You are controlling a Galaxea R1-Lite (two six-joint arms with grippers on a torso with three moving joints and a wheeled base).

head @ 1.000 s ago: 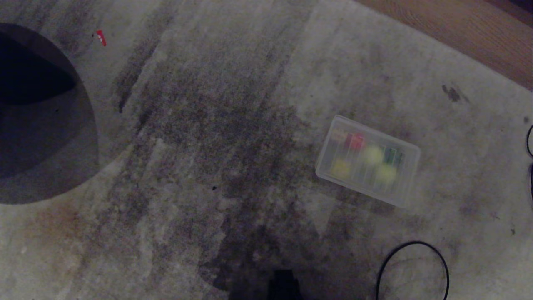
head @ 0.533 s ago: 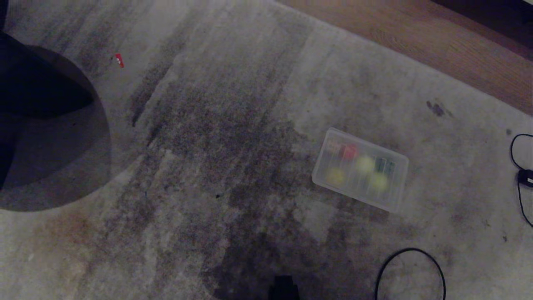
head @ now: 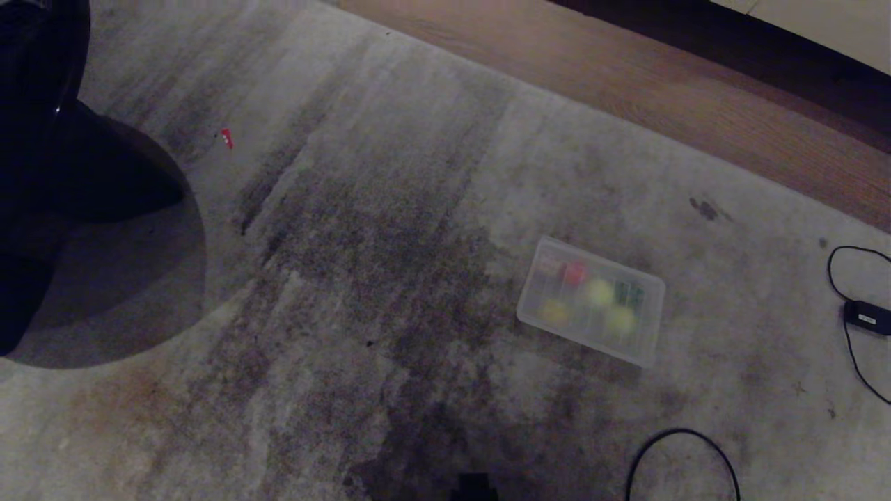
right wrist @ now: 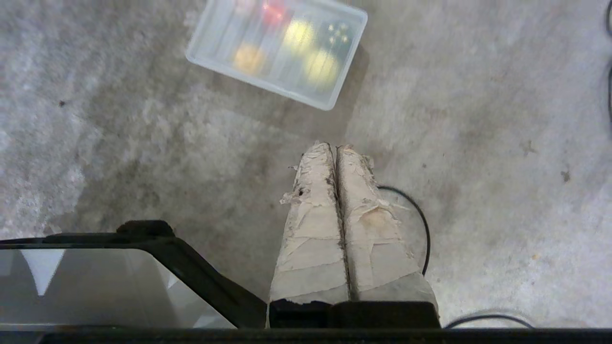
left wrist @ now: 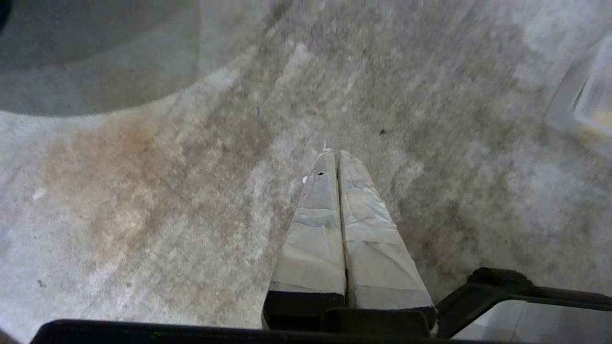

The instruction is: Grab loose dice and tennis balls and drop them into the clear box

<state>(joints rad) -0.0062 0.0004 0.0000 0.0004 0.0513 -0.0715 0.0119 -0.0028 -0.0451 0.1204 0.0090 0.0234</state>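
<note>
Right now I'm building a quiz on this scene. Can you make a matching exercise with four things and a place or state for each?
Things:
1. clear box
2. left hand
3. red scrap
4. power adapter

Descriptions:
a. far right, on a cable
b. shut, holding nothing
c. on the carpet, holds balls and dice
d. far left part of the carpet

Pairs: 1-c, 2-b, 3-d, 4-a

Left gripper [left wrist: 337,154] jaws pressed together above stained carpet [left wrist: 143,191]; clear box [left wrist: 590,102] at edge
</note>
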